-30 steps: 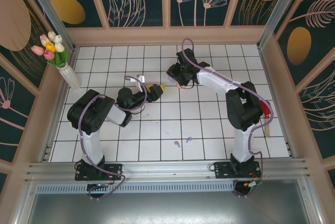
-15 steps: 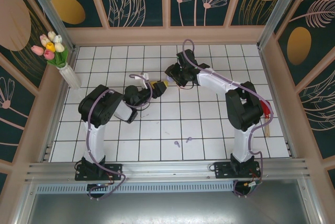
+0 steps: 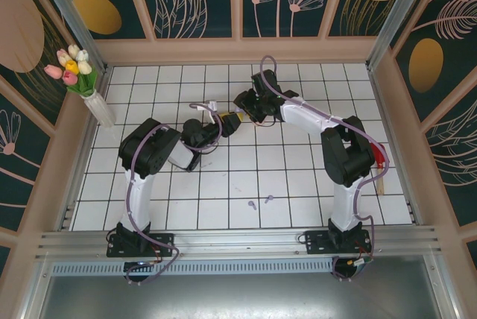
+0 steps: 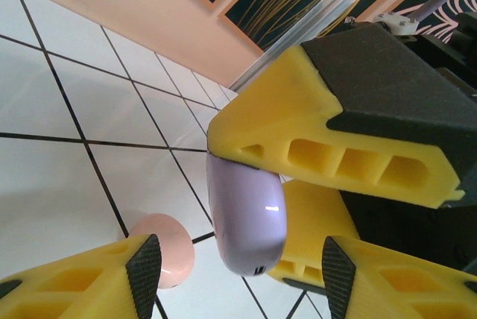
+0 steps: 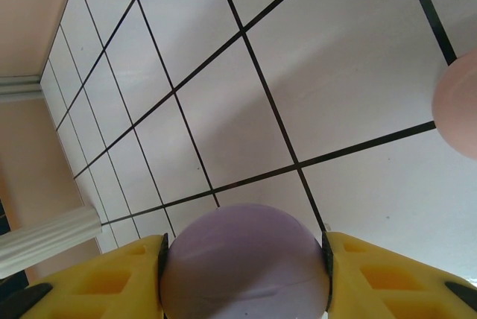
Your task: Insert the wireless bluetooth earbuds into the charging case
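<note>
While the right gripper (image 5: 244, 259) clamps the lilac charging case (image 4: 246, 215) between both pads, above the middle of the table (image 3: 298, 185) towards its far edge, the left gripper (image 3: 226, 120) meets it head-on from the left. In the left wrist view the left jaws stand released, one finger on either side of the case and neither touching it. The case shows edge-on there, its long axis crossing the line between the two left fingertips, so a squeeze would land on its broad faces. Whether its lid is ajar cannot be told. A pink case (image 4: 168, 248) rests on the tiles below. Two lilac earbuds (image 3: 252, 204) lie close together near the table's near edge, well apart from both grippers and somewhat closer to the right arm's base; judged from this, no bud is seated yet.
</note>
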You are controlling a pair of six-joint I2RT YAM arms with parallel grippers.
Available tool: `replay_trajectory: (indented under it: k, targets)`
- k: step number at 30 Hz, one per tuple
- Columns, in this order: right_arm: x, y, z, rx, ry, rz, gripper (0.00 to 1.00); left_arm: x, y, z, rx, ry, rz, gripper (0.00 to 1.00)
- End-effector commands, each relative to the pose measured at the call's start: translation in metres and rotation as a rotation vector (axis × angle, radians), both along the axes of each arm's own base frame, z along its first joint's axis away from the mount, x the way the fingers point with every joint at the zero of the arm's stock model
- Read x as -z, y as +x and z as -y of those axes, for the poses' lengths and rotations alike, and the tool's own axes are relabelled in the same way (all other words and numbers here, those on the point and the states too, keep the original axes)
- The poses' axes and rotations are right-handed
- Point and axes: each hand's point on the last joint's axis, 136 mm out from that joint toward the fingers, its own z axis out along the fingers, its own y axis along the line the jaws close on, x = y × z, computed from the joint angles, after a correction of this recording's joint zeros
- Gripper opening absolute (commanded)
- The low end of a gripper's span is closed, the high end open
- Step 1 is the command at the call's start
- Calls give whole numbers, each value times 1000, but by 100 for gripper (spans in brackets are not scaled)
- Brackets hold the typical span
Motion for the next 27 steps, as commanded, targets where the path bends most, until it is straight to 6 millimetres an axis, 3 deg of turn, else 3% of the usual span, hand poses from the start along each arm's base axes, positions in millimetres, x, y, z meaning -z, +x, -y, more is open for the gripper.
replay_trajectory:
  k: [1, 11, 19, 27]
  targets:
    - [-19, -2, -5, -9, 46, 33, 40, -10, 4, 6, 2, -28, 40, 61]
    - [-15, -7, -7, -15, 49, 25, 40, -5, 12, 12, 1, -25, 32, 58]
    - [-14, -8, -9, -18, 51, 24, 40, -1, 17, 14, -2, -25, 27, 46]
    - [-14, -9, -10, -23, 55, 21, 39, -2, 21, 16, -2, -33, 30, 42]
